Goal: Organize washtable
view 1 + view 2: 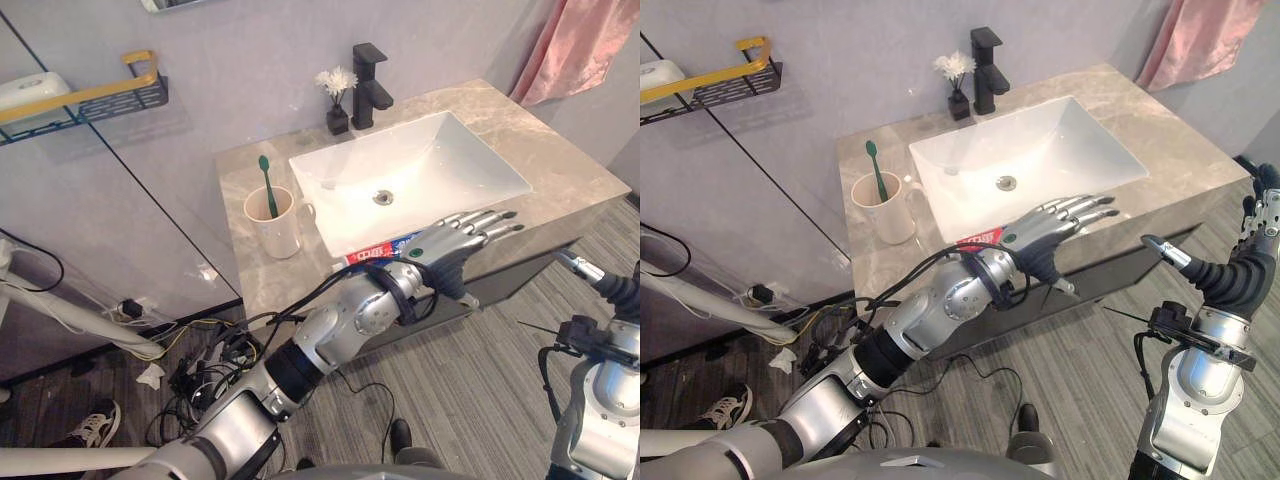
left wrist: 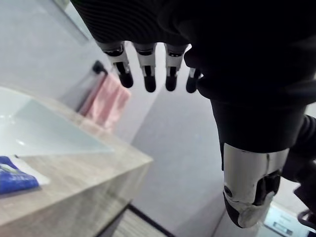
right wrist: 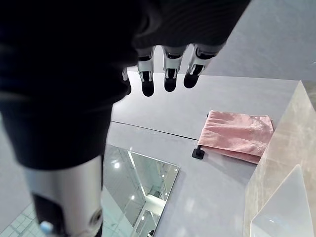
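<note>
Left hand (image 1: pixel 450 243) is out flat, fingers straight & wide, holding nothing. It hangs over the front of the counter (image 1: pixel 560 165). Toothpaste pack (image 1: pixel 372 253) lies just under it, by the front rim of the sink (image 1: pixel 430 160). I think it's light & a bit squishy, so grab it round the middle, not too hard. Cup (image 1: pixel 272 225) w/ green toothbrush (image 1: pixel 267 185) stands to its left; it may break if bumped. Counter looks like smooth stone, prob slippy. Right hand (image 3: pixel 170 74) is off to the side, fingers straight, empty. Black tap (image 1: pixel 368 85) & pink towel (image 1: pixel 580 45) are at the back wall.
</note>
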### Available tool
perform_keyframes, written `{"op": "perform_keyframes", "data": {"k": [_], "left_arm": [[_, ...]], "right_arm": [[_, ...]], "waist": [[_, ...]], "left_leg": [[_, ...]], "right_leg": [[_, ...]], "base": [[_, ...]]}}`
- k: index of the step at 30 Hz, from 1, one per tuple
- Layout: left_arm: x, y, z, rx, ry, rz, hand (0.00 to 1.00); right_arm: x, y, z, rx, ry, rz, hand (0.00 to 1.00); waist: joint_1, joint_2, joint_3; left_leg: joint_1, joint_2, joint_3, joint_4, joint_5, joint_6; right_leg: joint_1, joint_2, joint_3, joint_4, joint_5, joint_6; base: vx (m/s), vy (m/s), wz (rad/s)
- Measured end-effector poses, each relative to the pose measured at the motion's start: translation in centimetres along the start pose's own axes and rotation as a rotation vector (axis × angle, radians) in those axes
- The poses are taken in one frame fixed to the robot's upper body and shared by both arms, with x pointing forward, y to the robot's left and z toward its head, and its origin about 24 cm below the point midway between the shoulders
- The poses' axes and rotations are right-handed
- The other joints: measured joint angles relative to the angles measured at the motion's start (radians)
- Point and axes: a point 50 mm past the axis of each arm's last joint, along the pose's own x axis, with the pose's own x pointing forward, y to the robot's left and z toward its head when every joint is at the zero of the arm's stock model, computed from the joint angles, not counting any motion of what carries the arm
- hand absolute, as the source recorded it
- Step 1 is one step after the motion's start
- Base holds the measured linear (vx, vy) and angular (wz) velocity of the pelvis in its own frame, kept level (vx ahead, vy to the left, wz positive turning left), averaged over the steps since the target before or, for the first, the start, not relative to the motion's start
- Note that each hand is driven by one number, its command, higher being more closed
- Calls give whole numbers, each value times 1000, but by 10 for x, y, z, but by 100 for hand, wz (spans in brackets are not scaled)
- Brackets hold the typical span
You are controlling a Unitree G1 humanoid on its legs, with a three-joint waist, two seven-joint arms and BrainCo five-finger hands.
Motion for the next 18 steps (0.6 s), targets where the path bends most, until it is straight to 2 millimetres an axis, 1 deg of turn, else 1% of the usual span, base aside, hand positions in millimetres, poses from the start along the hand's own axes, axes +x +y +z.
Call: {"op": "perform_keyframes", "data": {"k": [2,7,11,13,15,17,18], "left_arm": [[-1,-1,-10,24,50,-9,0],[-3,1,-19,57,100,-7,0],[-7,4,-35,74,182,-5,0],[-9,5,-39,74,206,-7,0],[-13,6,-45,86,243,-13,0],[-18,5,-47,75,259,-13,0],[-25,4,-47,53,276,-5,0]], "right_arm": [[0,0,0,0,4,1,0],[-1,1,-1,5,8,10,0],[0,1,8,9,-27,5,0],[0,1,8,9,-25,6,0],[-1,1,10,12,-22,9,0],[-1,1,11,14,-26,12,0],[-1,0,11,12,-22,14,0]], "waist": [[0,1,-1],[1,4,3],[2,4,3],[3,4,3],[3,4,3],[3,4,3],[3,4,3]], "left_leg": [[0,0,3,0,0,0],[0,0,4,0,0,0],[-1,0,3,0,0,0],[-1,0,1,0,0,0],[-1,0,-2,0,0,0],[-1,0,-6,0,0,0],[-1,0,-8,0,0,0]], "right_leg": [[-1,0,1,0,1,1],[-2,0,2,0,2,0],[-1,0,0,0,2,1],[0,-1,-1,0,2,1],[2,-1,-4,-1,2,1],[4,-1,-4,-1,2,1],[6,-1,-6,-3,2,1]], "base": [[3,2,-2],[0,0,0],[0,0,0],[0,0,0],[1,-2,3],[6,0,5],[8,1,4]]}}
